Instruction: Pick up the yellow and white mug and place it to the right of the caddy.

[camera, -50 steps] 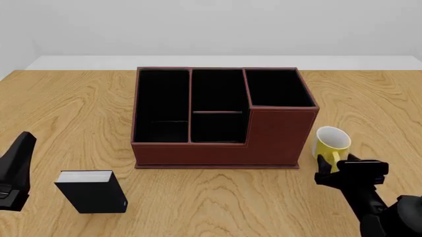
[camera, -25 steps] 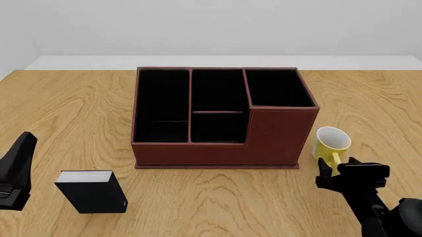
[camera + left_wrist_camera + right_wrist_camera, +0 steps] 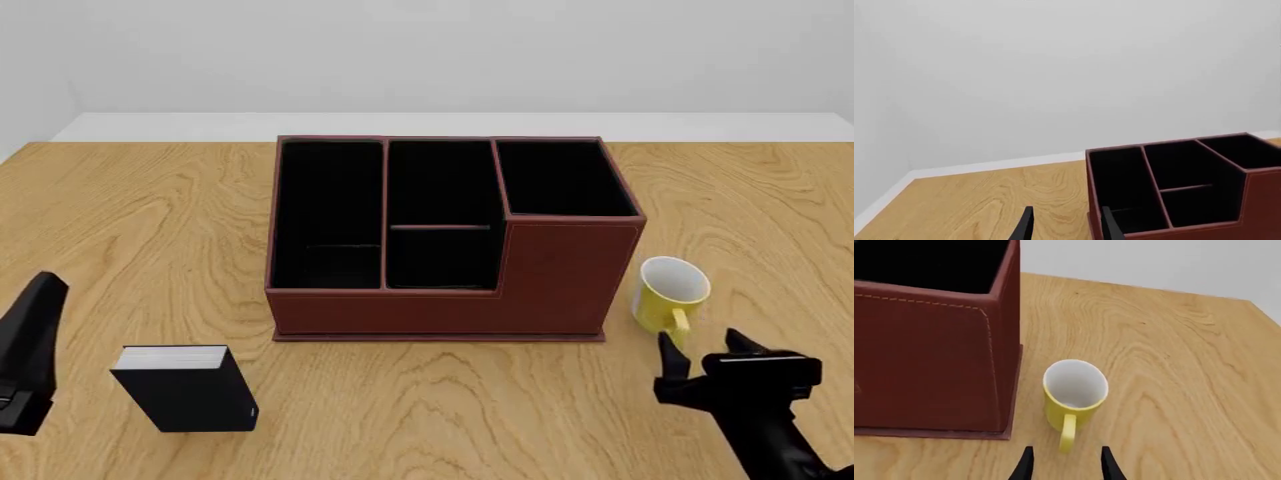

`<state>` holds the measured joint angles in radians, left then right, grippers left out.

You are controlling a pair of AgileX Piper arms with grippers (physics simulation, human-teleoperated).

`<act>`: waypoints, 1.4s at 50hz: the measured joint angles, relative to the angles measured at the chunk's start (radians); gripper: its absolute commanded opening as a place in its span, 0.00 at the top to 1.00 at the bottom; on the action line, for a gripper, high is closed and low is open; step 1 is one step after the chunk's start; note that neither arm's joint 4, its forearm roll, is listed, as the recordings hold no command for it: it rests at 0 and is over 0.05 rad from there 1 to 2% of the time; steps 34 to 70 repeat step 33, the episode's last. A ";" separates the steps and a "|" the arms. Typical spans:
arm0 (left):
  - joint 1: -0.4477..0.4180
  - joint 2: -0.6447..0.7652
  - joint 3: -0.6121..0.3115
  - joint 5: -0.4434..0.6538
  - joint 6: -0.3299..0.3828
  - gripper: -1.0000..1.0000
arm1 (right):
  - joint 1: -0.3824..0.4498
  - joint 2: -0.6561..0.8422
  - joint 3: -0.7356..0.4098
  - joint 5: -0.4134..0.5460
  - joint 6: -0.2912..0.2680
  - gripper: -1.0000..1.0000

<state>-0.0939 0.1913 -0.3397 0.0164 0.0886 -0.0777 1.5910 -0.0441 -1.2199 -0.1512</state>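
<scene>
The yellow and white mug (image 3: 670, 292) stands upright just right of the caddy (image 3: 454, 235), and the right gripper (image 3: 699, 372), fingers apart, could tip it by catching the handle.

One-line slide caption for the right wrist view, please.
Open right gripper lined up just short of the yellow and white mug, upright on the table beside the caddy.

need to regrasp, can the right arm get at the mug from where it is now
Probably yes. The right gripper is open just short of the mug, whose handle points at it, with nothing between. The caddy stands beside the mug, not in the way.
</scene>
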 measured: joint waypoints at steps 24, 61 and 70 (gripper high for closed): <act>-0.012 -0.095 -0.021 0.099 -0.020 0.00 | 0.021 -0.533 0.040 0.415 -0.020 0.00; -0.024 -0.132 -0.035 0.140 -0.026 0.00 | 0.042 -0.938 0.036 0.778 -0.031 0.00; -0.024 -0.132 -0.035 0.140 -0.026 0.00 | 0.042 -0.938 0.036 0.778 -0.031 0.00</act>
